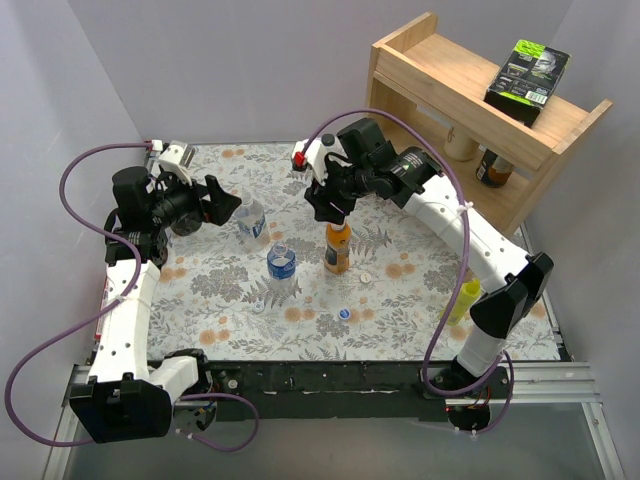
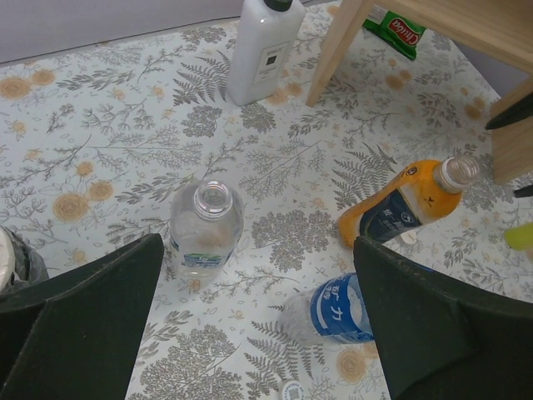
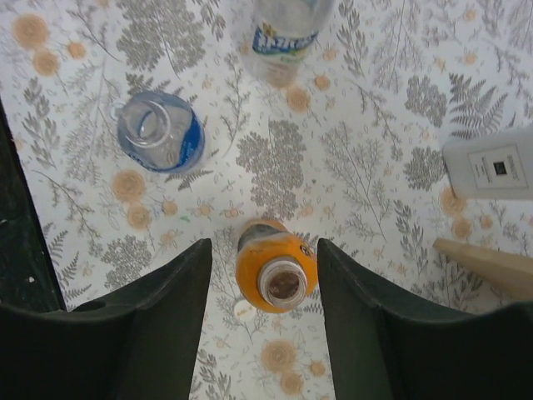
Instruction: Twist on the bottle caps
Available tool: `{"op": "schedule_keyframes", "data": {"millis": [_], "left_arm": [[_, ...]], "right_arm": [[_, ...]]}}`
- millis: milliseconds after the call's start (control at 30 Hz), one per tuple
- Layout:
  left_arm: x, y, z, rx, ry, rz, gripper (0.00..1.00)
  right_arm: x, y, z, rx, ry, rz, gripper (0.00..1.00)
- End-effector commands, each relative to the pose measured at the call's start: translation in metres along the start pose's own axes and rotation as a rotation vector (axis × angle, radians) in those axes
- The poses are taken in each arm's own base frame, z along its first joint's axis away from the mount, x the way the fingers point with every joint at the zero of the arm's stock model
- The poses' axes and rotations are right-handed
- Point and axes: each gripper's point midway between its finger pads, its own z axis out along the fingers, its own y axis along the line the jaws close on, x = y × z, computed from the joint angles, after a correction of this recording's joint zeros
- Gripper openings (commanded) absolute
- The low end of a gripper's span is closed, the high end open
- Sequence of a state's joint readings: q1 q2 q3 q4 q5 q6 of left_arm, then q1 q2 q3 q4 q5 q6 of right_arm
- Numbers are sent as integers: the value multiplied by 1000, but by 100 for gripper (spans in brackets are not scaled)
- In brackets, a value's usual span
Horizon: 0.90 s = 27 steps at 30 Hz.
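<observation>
**Left gripper** (image 1: 222, 203): jaws wide apart with nothing between them. It hovers over the left part of the table (image 1: 190, 300), just beside the clear bottle.

**Clear bottle** (image 2: 206, 227): upright, mouth open, no cap on the neck.

**Whitish cap** (image 1: 258, 306): lies loose on the table toward the near edge, apart from every bottle.

**Blue-label bottle** (image 1: 282, 262): upright near the table's middle. The right wrist view looks straight down into its open mouth, so it has no cap.

**Orange bottle** (image 1: 338, 250): upright, between the blue-label bottle and the right arm. Its mouth is open and it has no cap.

**Blue cap** (image 1: 344, 313): lies loose on the table, in front of the orange bottle.

**Second whitish cap** (image 1: 367, 276): lies loose, just beside the orange bottle's base.

**Right gripper** (image 1: 328, 208): sits above the orange bottle, jaws apart, both still above its neck.

**Progress:** none of the three bottles is capped and neither gripper holds a cap, so all three caps are left to fit. The step in hand appears to be taking hold of the orange bottle.
</observation>
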<state>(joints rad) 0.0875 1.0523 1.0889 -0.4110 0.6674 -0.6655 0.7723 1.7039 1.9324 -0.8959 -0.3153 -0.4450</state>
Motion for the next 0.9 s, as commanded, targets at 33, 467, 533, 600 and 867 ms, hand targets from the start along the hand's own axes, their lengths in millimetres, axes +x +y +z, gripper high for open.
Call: {"op": "schedule_keyframes", "data": {"millis": [33,467,533,600,867], "left_arm": [[-5,-16,-4,66,-15,2,98],[0,-14,3,82,-13,-27,98],[1,-13,4,82,-11,-30,98],[2,-13,5,86,-12,-33,98],[4,-13,8,97,-13,-41,98]], "right_arm": [[37,-21,10,72,144,24,62],[70,-9,20,16,234,70,58],[74,-7,19,10,240,75,56],[76,-4,20,5,243,77,54],[74,-7,25,3,238,82,41]]}}
